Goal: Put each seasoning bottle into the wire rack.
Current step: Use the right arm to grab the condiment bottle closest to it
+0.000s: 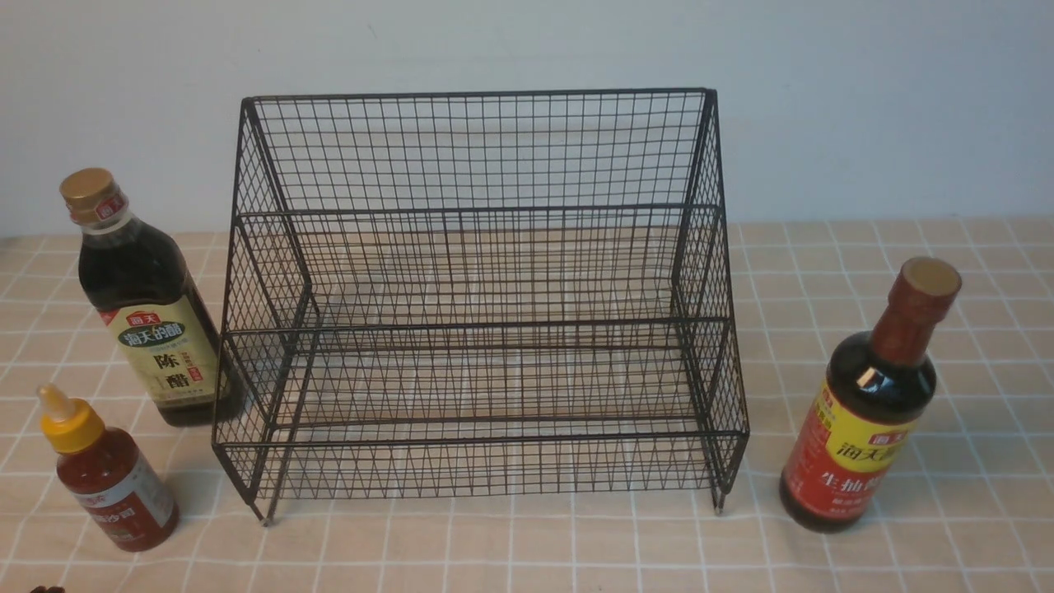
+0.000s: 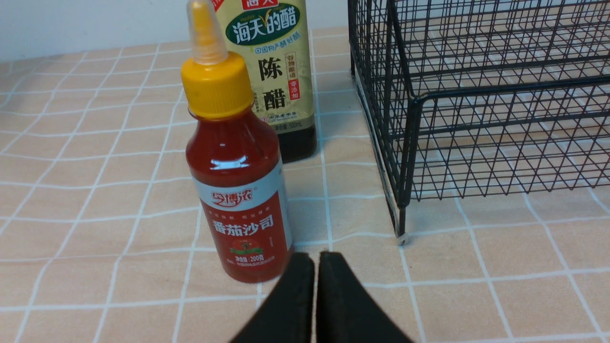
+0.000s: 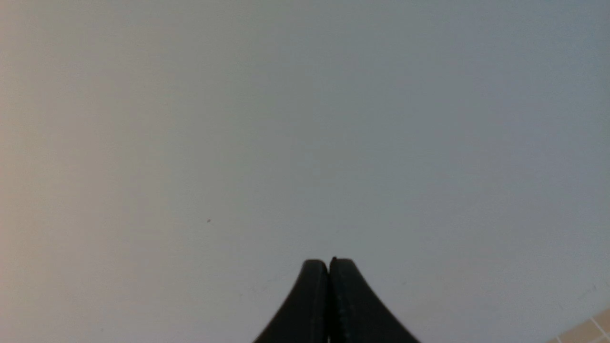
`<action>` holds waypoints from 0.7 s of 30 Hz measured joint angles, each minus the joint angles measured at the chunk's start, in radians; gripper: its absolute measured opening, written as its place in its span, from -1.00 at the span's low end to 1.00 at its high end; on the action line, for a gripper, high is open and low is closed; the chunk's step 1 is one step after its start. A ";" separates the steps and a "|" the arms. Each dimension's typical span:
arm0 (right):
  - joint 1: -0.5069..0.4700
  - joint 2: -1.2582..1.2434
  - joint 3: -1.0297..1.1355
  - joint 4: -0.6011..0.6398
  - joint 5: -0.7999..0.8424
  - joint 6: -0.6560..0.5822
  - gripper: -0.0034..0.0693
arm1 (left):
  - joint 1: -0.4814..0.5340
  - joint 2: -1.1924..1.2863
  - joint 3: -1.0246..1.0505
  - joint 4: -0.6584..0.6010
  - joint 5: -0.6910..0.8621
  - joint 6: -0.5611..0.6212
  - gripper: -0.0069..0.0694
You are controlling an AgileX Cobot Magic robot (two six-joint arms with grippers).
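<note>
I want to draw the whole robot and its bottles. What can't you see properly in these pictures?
Front view: neither arm can be made out.
Left wrist view: the top edge cuts the cap off the gold-capped bottle; the small red bottle hides its lower side; the shut left gripper covers that red bottle's bottom corner.
Right wrist view: past the shut right gripper, only wall and a tablecloth corner; no bottles, no wire rack.
</note>
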 joint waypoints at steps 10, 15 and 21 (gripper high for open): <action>0.001 0.647 -0.713 -0.063 0.914 -0.306 -0.94 | 0.000 0.000 0.000 0.000 0.000 0.000 -0.84; 0.001 0.930 -0.976 -0.055 1.126 -0.344 -0.89 | 0.000 0.000 0.000 0.000 0.000 0.000 -0.84; 0.062 1.108 -1.114 -0.053 1.135 -0.386 -0.64 | 0.000 0.000 0.000 0.000 0.000 0.000 -0.84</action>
